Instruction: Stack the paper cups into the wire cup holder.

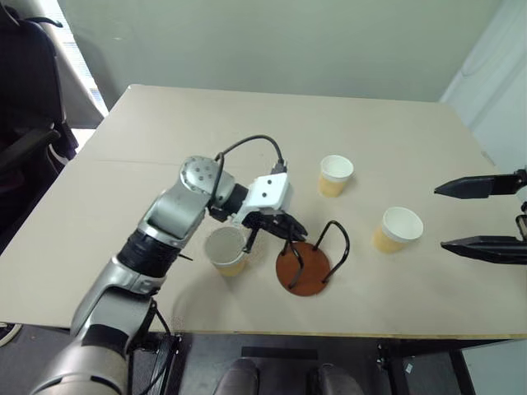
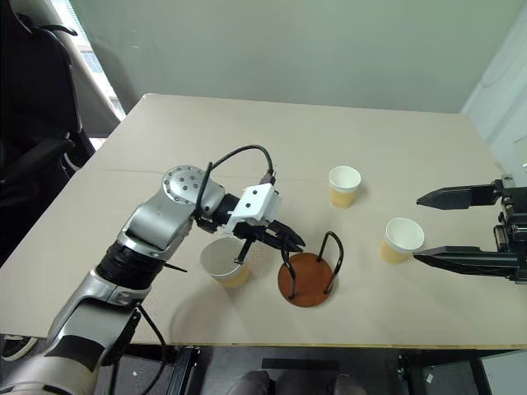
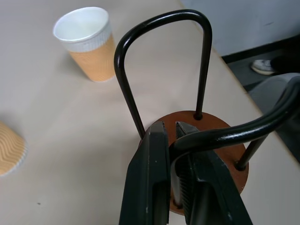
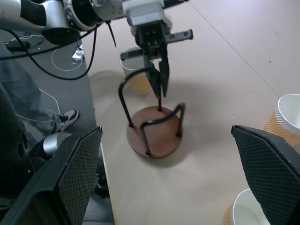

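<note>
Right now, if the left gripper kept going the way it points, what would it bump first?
Probably the wire cup holder. The left gripper is shut right at its near wire loop, aiming over the brown base.

You have three paper cups on the table: one beside the holder, one farther back, and one off to the right. There is one wire cup holder, carrying two upright black wire loops.

A paper cup is cut off at the frame's left edge; the wire cup holder base is partly hidden behind the left hand.
</note>
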### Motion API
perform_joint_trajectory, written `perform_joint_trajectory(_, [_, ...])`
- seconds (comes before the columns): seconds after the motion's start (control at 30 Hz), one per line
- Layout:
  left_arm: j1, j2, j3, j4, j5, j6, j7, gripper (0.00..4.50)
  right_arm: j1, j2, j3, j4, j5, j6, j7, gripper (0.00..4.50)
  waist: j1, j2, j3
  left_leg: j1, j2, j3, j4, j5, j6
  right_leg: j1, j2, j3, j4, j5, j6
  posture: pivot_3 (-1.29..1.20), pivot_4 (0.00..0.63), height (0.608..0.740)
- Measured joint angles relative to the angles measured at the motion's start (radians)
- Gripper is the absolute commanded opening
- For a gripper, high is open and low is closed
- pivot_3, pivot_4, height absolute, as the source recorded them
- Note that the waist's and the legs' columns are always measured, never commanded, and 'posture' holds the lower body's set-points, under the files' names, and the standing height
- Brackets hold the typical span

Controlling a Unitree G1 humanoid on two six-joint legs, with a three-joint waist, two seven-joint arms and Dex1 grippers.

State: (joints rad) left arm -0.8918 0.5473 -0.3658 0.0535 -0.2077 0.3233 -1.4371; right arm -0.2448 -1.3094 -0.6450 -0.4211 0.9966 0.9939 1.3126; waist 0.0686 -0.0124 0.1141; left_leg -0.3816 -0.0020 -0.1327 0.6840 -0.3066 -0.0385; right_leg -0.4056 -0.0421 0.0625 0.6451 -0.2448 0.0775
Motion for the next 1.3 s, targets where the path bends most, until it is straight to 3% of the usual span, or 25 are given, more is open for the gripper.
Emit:
perform_joint_trajectory(0.3, [0.002,-0.008,-0.028,0.037,0.059,-0.082,0.0,0.03,0.013,0.0,0.0,0.0,-0.003,-0.001,-0.005,4.5,0.0,0.0,0.0,0.0,0.0,0.001,0.0,0.0,0.0,0.0,0.0,0.0,0.0,0.0,0.0,0.0,0.15,0.74])
perform_joint_trajectory(0.63, [0.004,-0.024,-0.044,0.145,0.153,-0.231,0.056,3.4,0.017,-0.002,0.001,-0.013,-0.003,-0.005,-0.006,4.5,0.0,0.001,-0.001,-0.001,0.0,0.001,0.0,0.0,0.0,0.0,0.0,0.0,0.0,0.0,0.0,0.0,0.15,0.74])
perform_joint_trajectory(0.87, [-0.007,-0.009,-0.02,0.181,0.16,-0.245,0.071,3.4,0.025,-0.007,0.02,-0.013,-0.022,-0.012,-0.004,4.5,-0.001,0.001,-0.001,-0.001,0.0,0.002,0.0,0.0,0.0,0.0,0.001,-0.001,0.0,0.0,0.0,0.0,0.15,0.74])
perform_joint_trajectory(1.0, [-0.047,0.08,0.046,0.149,0.111,-0.202,0.013,3.4,0.037,-0.012,0.049,0.002,-0.073,-0.038,-0.011,4.5,-0.002,0.001,-0.001,-0.001,0.0,0.001,-0.001,0.0,0.0,0.0,0.001,0.0,0.0,0.0,0.0,0.0,0.15,0.74])
perform_joint_trajectory(1.3, [-0.056,0.249,0.171,0.031,-0.028,-0.016,-0.066,3.4,0.025,-0.016,0.287,0.111,-0.328,-0.236,-0.078,4.5,-0.005,0.001,-0.001,-0.001,0.001,-0.006,-0.002,-0.001,0.001,-0.001,-0.001,-0.001,0.0,0.0,0.0,0.0,0.15,0.74])
